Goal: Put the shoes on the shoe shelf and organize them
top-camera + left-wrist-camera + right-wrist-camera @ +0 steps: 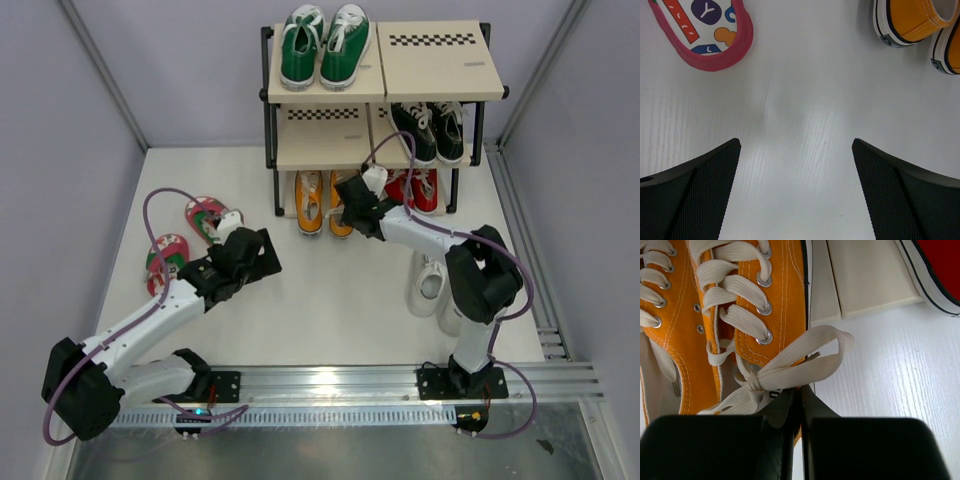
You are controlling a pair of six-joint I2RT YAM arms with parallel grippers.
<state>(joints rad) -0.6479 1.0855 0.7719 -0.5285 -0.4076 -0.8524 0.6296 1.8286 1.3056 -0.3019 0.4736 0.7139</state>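
Pinching an orange canvas sneaker (780, 300) by its side wall, seen in its wrist view, the right gripper (801, 395) reaches the bottom tier of the black-framed, beige-boarded shoe shelf (440, 70). The left gripper (795, 145) hangs wide open over the white table (800, 100), near a pink flip-flop (710, 30).

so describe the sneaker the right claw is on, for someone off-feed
Go to the shoe shelf at the back, bottom tier, left bay: an orange pair pokes out. It is the orange sneaker nearer the red sneakers, its collar pinched by the right claw beside the white bow.
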